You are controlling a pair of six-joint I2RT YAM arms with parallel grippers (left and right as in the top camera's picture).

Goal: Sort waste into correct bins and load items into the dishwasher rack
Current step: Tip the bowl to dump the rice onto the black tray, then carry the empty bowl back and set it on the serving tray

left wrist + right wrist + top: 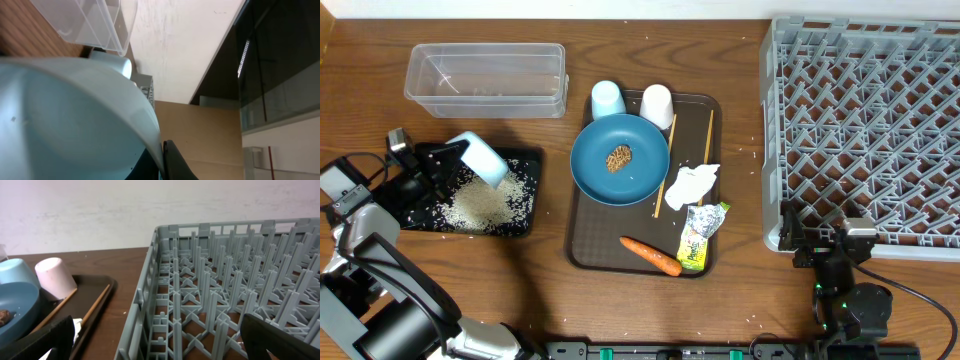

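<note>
Left tool [452,153] clamped on rim of light-blue bowl [482,160], 9 o'clock on bench, tipped over black tray [534,158] holding rice grains [485,205]. Bowl looks stiff, smooth, likely slippery and breakable; rim pinch suits. Right tool [825,240] jaws apart, 5 o'clock, beside dishwasher rack [860,120].

table [540,290]: brown wood | wall [150,210]: white (plain) | light strip [245,57]: lit, by dark glass [280,75]
</note>
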